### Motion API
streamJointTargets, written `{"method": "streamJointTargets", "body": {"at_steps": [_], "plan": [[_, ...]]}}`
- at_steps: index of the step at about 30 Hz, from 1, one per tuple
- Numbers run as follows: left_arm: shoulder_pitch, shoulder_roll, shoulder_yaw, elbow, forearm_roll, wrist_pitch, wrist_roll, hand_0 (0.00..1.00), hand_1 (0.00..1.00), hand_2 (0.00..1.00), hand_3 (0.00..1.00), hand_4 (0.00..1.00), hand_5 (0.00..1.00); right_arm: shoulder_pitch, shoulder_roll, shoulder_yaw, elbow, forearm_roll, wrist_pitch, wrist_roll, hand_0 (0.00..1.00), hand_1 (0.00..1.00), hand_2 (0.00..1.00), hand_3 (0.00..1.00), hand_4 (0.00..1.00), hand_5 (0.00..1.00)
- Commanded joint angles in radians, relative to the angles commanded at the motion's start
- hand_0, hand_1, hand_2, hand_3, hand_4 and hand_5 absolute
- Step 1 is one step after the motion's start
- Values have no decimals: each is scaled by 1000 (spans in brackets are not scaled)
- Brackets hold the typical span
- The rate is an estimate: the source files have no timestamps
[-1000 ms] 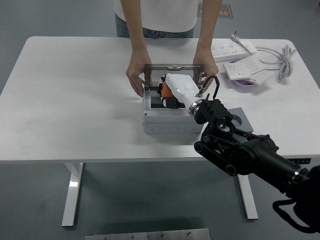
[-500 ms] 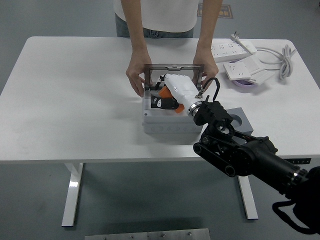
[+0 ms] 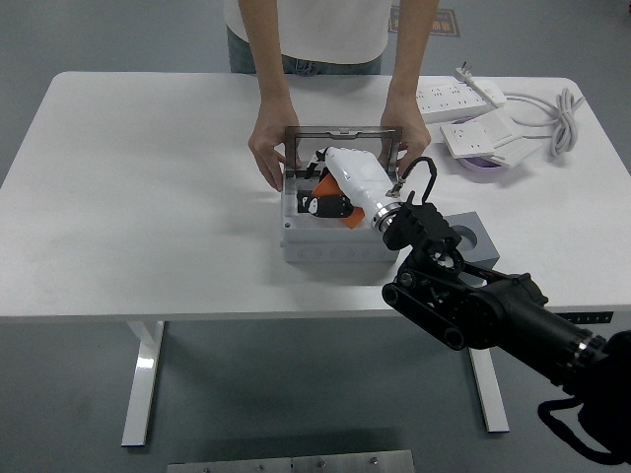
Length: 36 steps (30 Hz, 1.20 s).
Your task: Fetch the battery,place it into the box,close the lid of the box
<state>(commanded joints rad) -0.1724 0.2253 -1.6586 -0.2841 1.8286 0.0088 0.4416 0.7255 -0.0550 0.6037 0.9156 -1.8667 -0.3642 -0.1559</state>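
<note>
So my right hand [image 3: 340,187] was down inside the open box [image 3: 330,241], w/ the white back of it on top. The orange battery [image 3: 327,188] sat under my fingers, inside the box, & my fingers were curled round it. A person held the lid [image 3: 340,135] up, one hand [image 3: 264,150] on each side. Left arm wasn't in the pic.

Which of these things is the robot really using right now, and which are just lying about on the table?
In use:
- box, lid up
- orange battery, in the box under the right robot hand
- person's hands steadying the box

Lying about:
- power strips and cable
- grey block
</note>
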Motion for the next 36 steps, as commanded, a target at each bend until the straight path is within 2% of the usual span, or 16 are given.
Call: {"method": "streamJointTargets", "body": {"at_steps": [8, 18, 19, 24, 25, 30, 31, 36], "plan": [[-1, 2, 1, 3, 1, 3, -7, 584, 690, 604, 589, 564, 2, -4, -7, -1, -3, 11, -30, 33, 421, 374, 422, 487, 806, 367], [-1, 3, 1, 3, 4, 2, -8, 586, 690, 604, 589, 565, 2, 1, -15, -5, -11, 7, -31, 29, 414, 367, 412, 473, 812, 376], [0, 3, 0, 3, 4, 1, -7, 586, 690, 604, 588, 564, 2, 1, -16, -5, -10, 5, -31, 26, 339, 340, 379, 450, 830, 395], [1, 2, -1, 1, 6, 1, -4, 586, 690, 604, 588, 564, 2, 3, -18, -6, -3, -2, -28, 2, 339, 340, 379, 450, 830, 395], [0, 2, -1, 1, 5, 1, -4, 586, 690, 602, 589, 559, 2, 3, -18, -6, -2, -4, -29, -6, 274, 323, 360, 437, 829, 393], [0, 2, -1, 1, 4, 2, -4, 586, 690, 602, 589, 559, 2, 4, -25, -3, 9, -6, -32, -45, 274, 323, 360, 437, 829, 393], [1, 2, 0, 1, 3, 2, -4, 586, 690, 602, 587, 558, 2, 4, -26, -2, 11, -8, -32, -57, 195, 290, 333, 411, 829, 404], [2, 1, 3, 0, -3, 4, -2, 586, 690, 602, 587, 558, 2, 2, -31, 12, 31, -7, -20, -113, 195, 290, 333, 411, 829, 404]]}}
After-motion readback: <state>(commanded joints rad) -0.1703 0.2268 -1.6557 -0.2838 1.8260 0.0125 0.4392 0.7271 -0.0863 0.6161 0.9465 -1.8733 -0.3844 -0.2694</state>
